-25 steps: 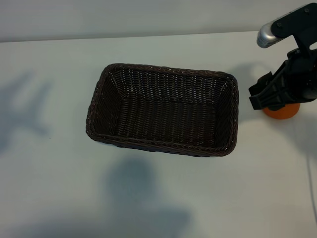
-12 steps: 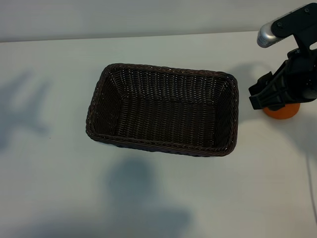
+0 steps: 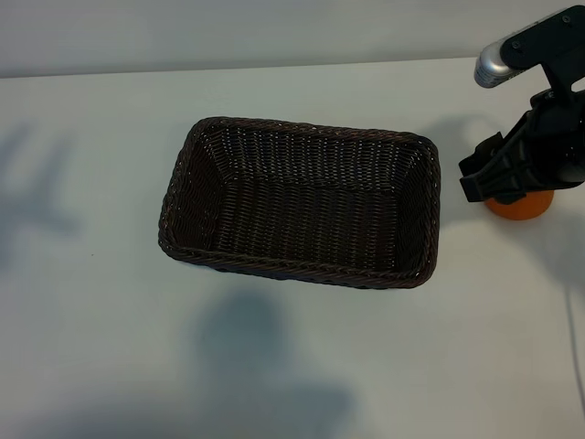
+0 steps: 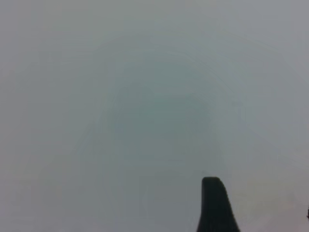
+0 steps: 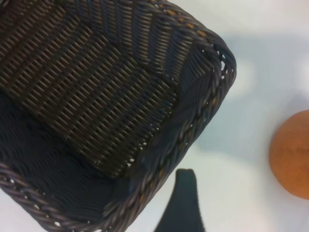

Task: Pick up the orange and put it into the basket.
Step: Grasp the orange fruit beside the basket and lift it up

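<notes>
With fingers spread wide, the right gripper covers the orange at the basket's three o'clock; an off-centre close could roll it across the counter.

Orange beside empty wicker basket

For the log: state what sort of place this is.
Probably a lab test bench: a bare white table, one basket and an orange laid out, with a robot's right gripper over the fruit.
</notes>
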Motion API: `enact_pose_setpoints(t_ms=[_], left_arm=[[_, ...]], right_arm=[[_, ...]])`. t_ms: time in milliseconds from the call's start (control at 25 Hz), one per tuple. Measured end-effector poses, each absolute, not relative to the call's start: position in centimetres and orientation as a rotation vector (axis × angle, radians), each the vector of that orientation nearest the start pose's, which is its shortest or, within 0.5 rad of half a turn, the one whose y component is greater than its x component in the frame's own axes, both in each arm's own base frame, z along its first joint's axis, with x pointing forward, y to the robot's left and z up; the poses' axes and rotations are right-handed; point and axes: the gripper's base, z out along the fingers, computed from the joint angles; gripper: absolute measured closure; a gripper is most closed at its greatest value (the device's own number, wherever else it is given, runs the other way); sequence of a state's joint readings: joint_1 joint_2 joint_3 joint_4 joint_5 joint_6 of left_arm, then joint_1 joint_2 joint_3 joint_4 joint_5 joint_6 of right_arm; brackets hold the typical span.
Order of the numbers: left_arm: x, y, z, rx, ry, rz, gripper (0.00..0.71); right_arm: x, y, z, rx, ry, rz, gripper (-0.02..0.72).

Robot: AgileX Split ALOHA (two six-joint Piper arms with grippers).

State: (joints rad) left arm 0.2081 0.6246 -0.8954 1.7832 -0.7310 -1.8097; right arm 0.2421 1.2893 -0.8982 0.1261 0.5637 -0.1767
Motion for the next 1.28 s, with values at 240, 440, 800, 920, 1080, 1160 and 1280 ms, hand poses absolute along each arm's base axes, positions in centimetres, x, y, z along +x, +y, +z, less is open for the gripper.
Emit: enact_pose_setpoints(t_ms=[240,440,800,920,1080,1160,1280], left_arm=[[10.1,-3.5,44.2,0.425,1.36,-0.255,0.231],[10.1,-3.6,44.2,0.426,1.36,-0.26,0.23],[10.1,-3.4,44.5,0.277,1.365,-0.4,0.23],[9.9,-3.4,45.1,0.21,1.31,-0.508,0.23],[9.7,-3.0,46.4,0.04,1.19,-0.681,0.23],[9.6,-2.4,46.9,-0.067,1.13,-0.752,0.23],[9.5,-1.7,47.5,-0.208,1.046,-0.859,0.23]], right_arm=[[25.4,6.9,28.2,-0.409,2.404,0.159,0.109],[25.4,6.9,28.2,-0.409,2.404,0.159,0.109],[25.4,6.9,28.2,-0.409,2.405,0.159,0.109],[25.4,6.9,28.2,-0.409,2.405,0.159,0.109],[25.4,6.9,28.2,-0.408,2.405,0.159,0.109],[25.4,6.9,28.2,-0.408,2.405,0.159,0.109],[25.4,6.9,28.2,-0.408,2.405,0.159,0.109]])
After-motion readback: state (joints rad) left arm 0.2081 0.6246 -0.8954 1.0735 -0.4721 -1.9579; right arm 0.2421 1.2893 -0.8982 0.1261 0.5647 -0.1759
